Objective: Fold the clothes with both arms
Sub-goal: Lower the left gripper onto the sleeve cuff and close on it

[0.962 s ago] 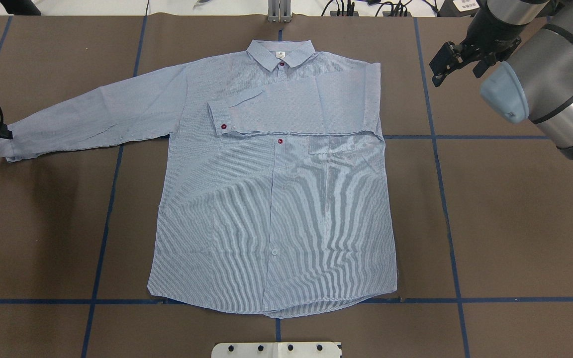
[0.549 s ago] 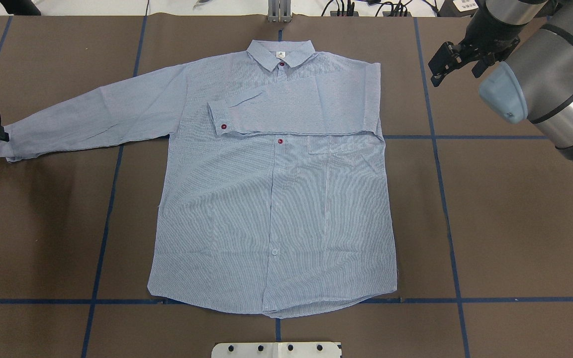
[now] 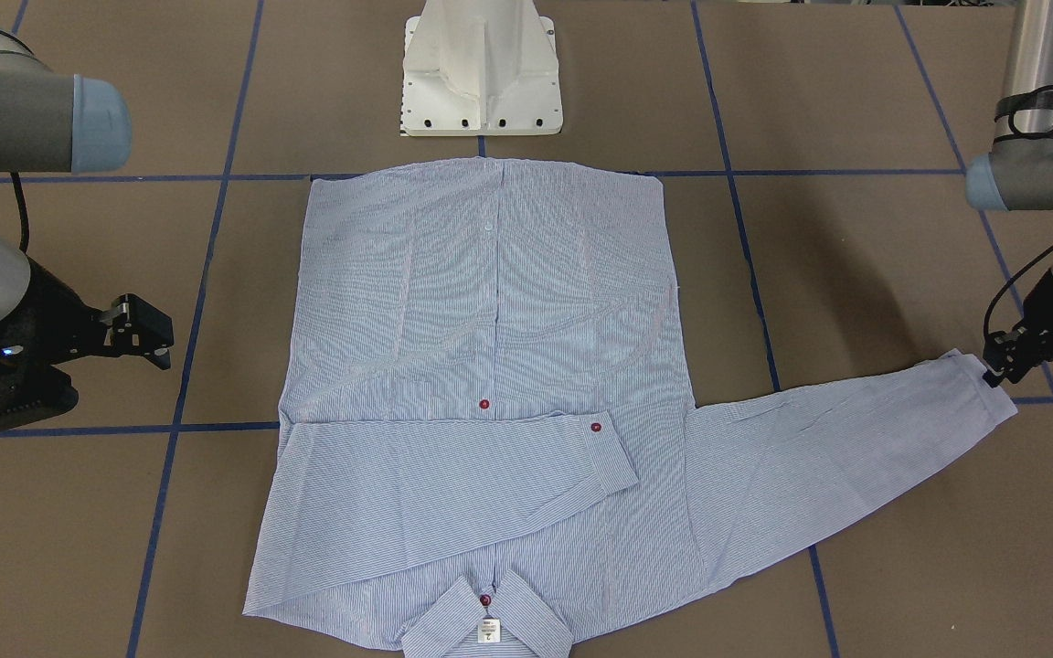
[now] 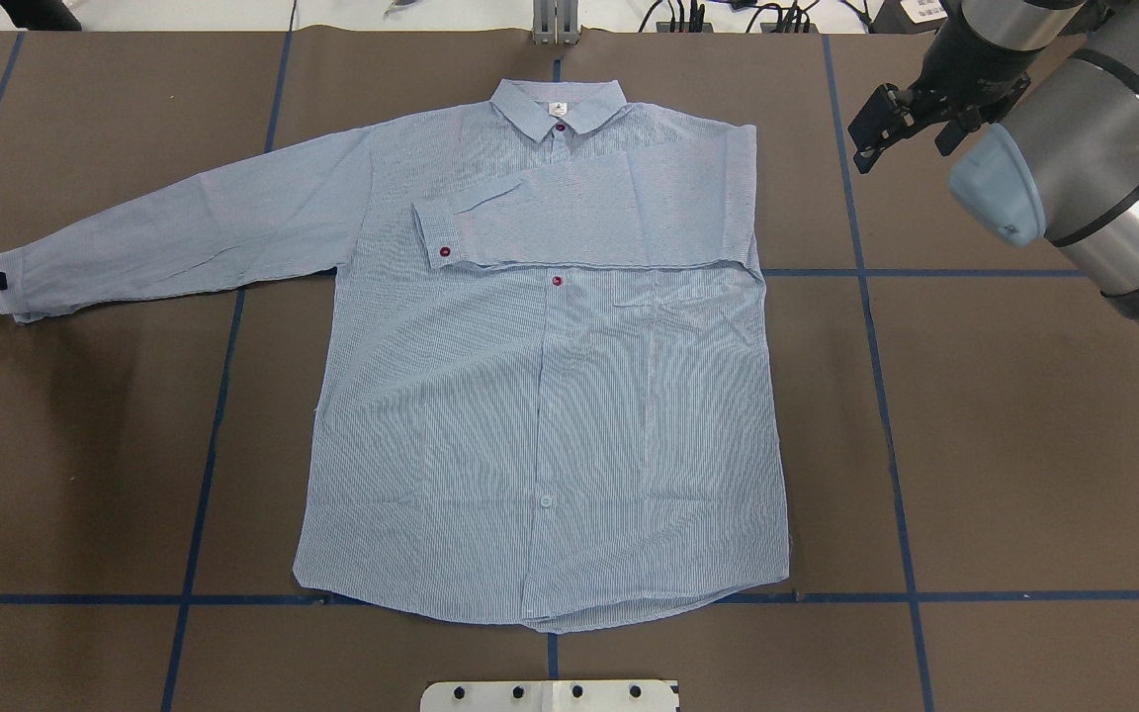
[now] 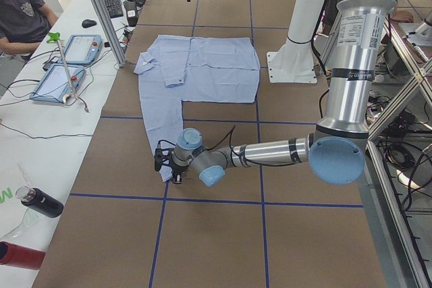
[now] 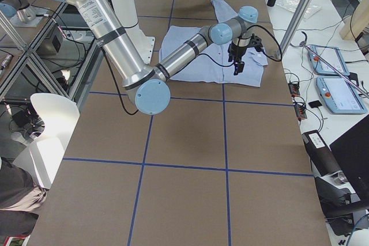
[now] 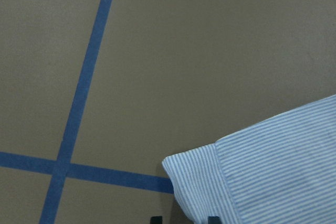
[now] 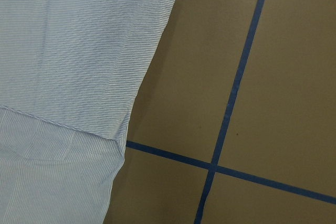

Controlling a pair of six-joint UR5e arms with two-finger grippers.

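The brown worktop, taped in blue squares, carries the shirt flat and buttoned, one sleeve folded across the chest, the other stretched out to the left pincer at its cuff; we cannot tell whether that pincer grips. The right pincer hangs released beside the shirt. We judge the cloth light and limp, best pinched at the stiffer cuff.

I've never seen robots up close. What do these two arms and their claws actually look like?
The left arm and right arm are silvery-grey metal tubes joined by rounded joints with light blue caps. Each upper tube carries a white printed label. Thin black cables run along them. At the ends sit the left gripper and right gripper, both black, with two fingers.
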